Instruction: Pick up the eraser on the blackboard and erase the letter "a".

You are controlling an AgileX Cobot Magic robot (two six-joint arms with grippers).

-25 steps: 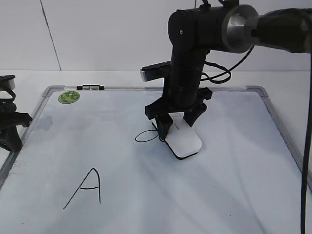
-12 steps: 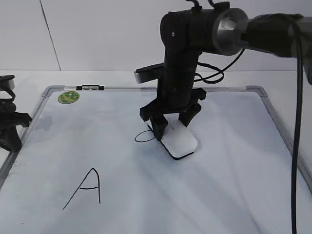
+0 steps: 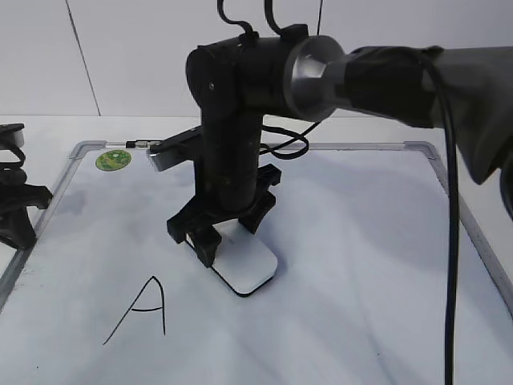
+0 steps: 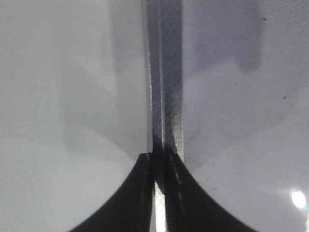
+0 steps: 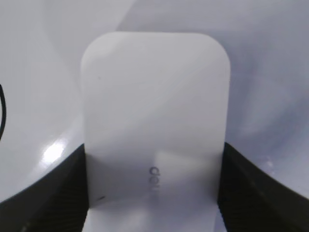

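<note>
Right gripper (image 3: 218,234): it was closed around the eraser (image 3: 244,261), one finger on each long side. In the right wrist view the black fingers (image 5: 46,193) pressed against both sides of the white block (image 5: 154,121).
Eraser: it lay flat on the blackboard (image 3: 377,265), near the middle and a little to the left, with its dark underside on the surface. Its free end pointed toward the camera and slightly right.
Blackboard: a white board with a grey frame (image 3: 453,188), lying flat on the table. A round green sticker (image 3: 114,160) sat in the far left corner, and a small black-and-clear clip (image 3: 138,144) was on the far frame beside it.
Letter "a": I could not find it in the exterior view; the arm and the eraser covered that area. A short dark curved line (image 5: 2,112) showed at the left edge of the right wrist view.
Capital "A" (image 3: 141,310): it stood near the front left, apart from the eraser.
Left gripper (image 4: 159,166): its fingers were together, holding nothing, above the left frame of the board (image 4: 170,77).
</note>
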